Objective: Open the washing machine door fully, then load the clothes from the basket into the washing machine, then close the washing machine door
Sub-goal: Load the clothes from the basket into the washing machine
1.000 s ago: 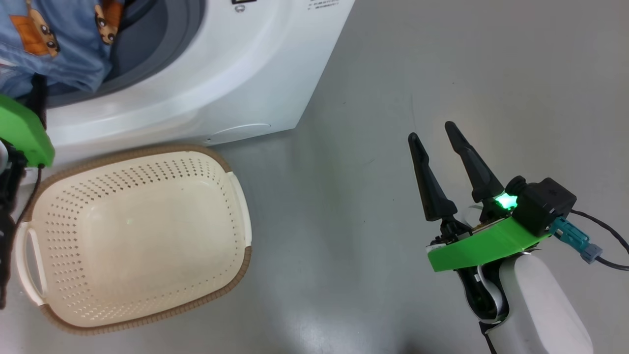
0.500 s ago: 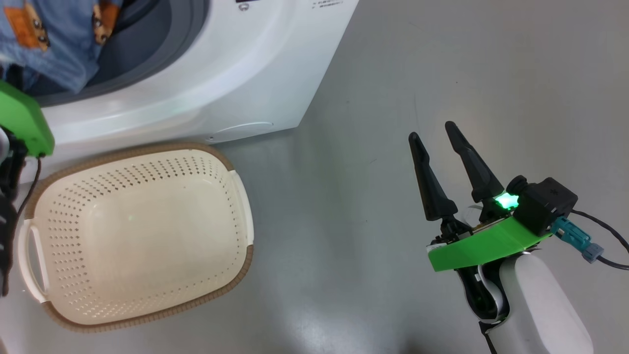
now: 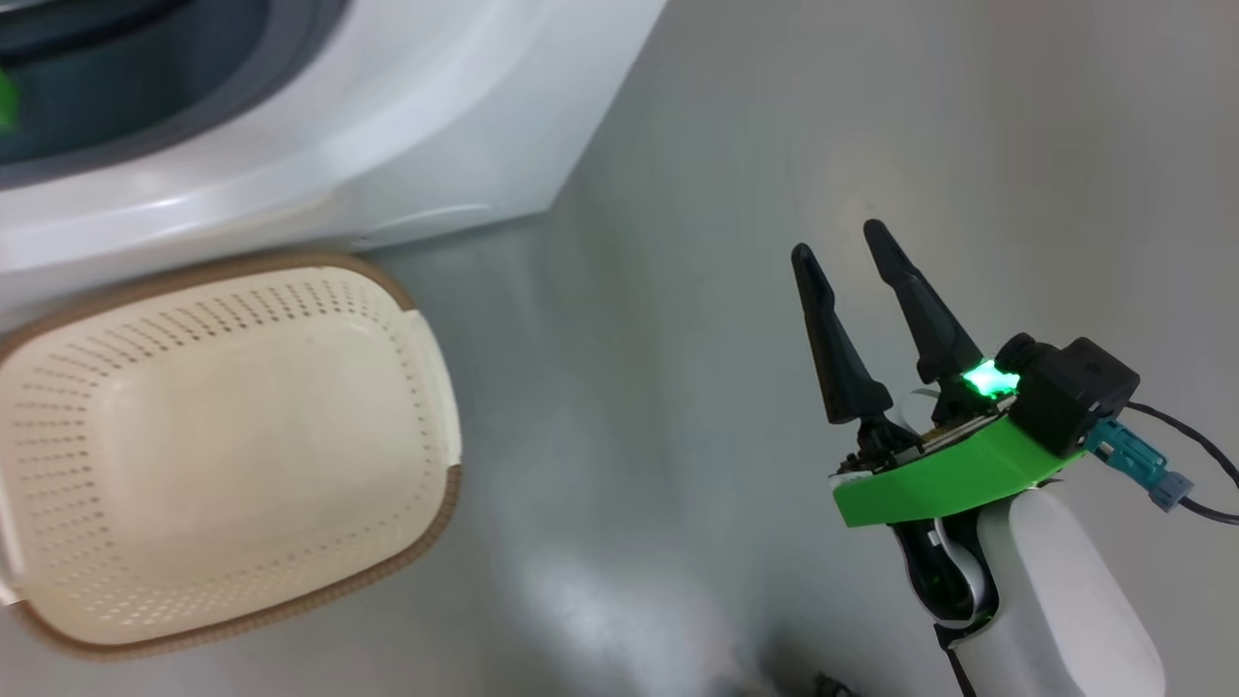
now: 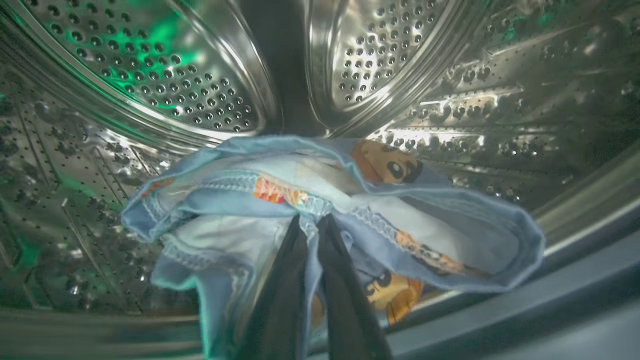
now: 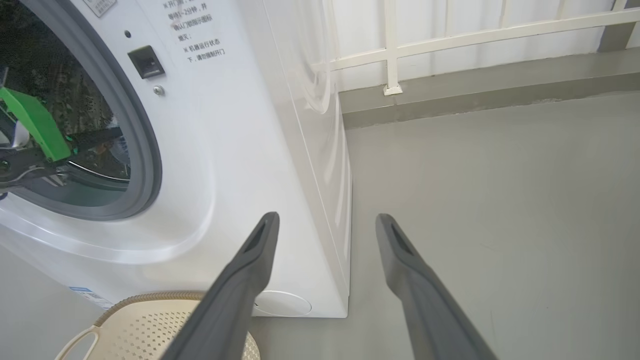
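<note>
Inside the steel drum (image 4: pixel 200 90) of the washing machine (image 3: pixel 387 155), my left gripper (image 4: pixel 313 222) is shut on the clothes (image 4: pixel 425 225), a light blue bundle with orange cartoon faces hanging just above the drum floor. The left arm's green mount (image 5: pixel 35 125) shows through the round grey-gasketed opening of the washing machine (image 5: pixel 225 150). The basket (image 3: pixel 426 523) sits on the floor before the machine with nothing in it; its rim also shows as the basket (image 5: pixel 165 297). My right gripper (image 3: pixel 840 242) (image 5: pixel 327 219) hovers open over bare floor, right of the machine. The washing machine door is out of view.
Grey floor (image 3: pixel 678 436) stretches right of the machine and basket. A raised kerb with a white railing (image 5: pixel 390 50) runs along the far wall. A cable with a teal plug (image 3: pixel 1133 460) trails from my right wrist.
The head camera has shifted. My left arm has gone deeper into the drum, taking the clothes out of the head view. The right arm has stayed put.
</note>
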